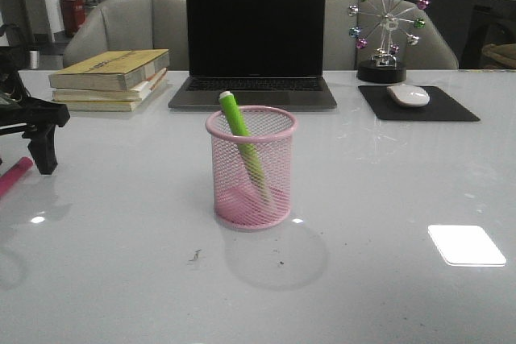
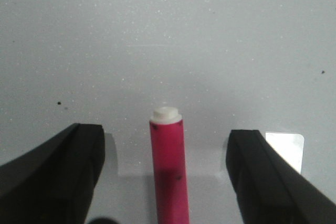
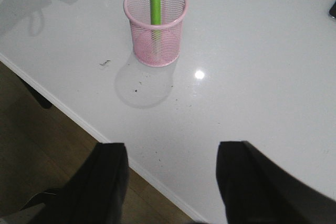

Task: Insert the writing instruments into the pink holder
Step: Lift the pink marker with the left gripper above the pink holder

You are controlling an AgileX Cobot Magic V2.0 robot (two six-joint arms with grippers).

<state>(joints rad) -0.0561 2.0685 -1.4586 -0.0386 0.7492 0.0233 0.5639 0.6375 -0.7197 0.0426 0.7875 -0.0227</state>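
- The table – smooth, glossy white, with lamp glare and faint reflections; a few dark specks at lower centre of the front view.
- The pink holder – fine wire mesh with a solid, smooth rolled rim.
- The green marker – smooth plastic with a slight sheen and a white end.
- The magenta marker – smooth, satiny plastic, white cap end.
- The left gripper – matt black fingers.
- The books – paper, upper left.
- The mouse pad – matt black.
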